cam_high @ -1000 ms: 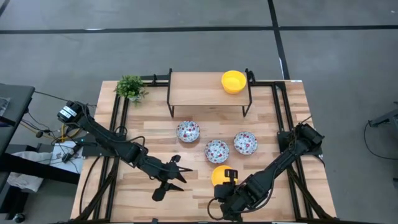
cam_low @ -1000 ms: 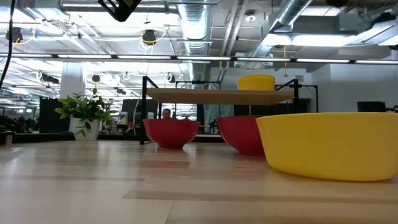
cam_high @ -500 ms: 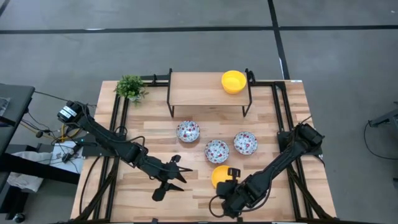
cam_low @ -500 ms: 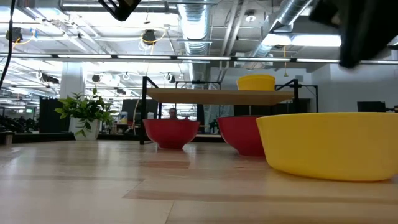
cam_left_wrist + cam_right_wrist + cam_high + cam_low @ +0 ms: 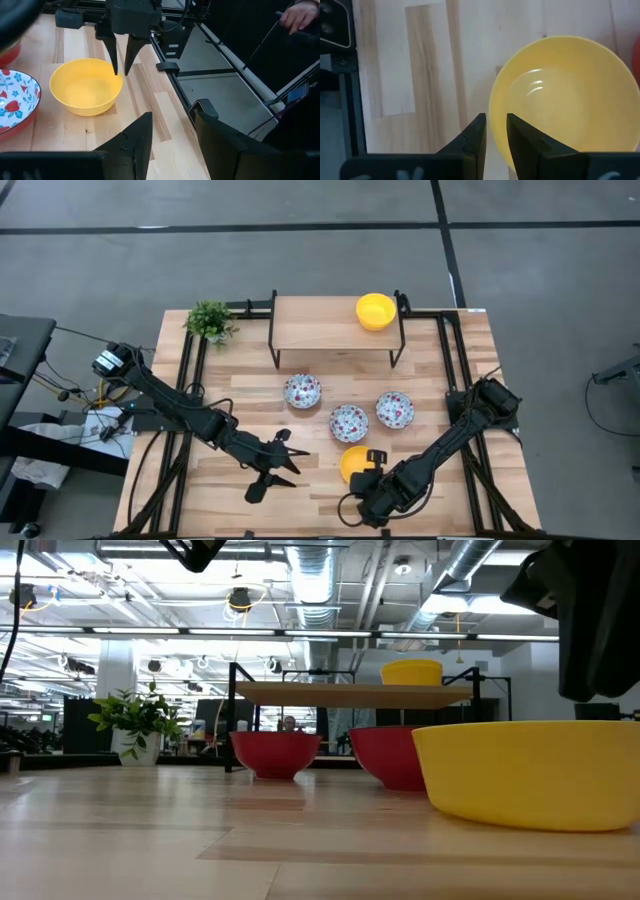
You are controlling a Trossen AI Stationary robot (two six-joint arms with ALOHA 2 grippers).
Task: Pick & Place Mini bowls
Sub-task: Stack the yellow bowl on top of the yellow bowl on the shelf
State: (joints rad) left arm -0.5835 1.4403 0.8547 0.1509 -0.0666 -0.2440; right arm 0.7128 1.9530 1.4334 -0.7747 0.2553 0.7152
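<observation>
Lining my right tool up on the near yellow bowl's rim

I am hanging my right tool (image 5: 492, 132) over the near edge of the plain bright yellow round mini bowl (image 5: 353, 463), fingers narrowly parted and holding nothing, so one can slip inside the wall. My left tool (image 5: 268, 470) is waiting partly open and empty beside it on the light wooden tabletop (image 5: 220, 480). Beyond, three white floral mini bowls (image 5: 349, 422) are sitting, and a second yellow mini bowl (image 5: 376, 311) is resting on the wooden raised shelf (image 5: 315, 325).
</observation>
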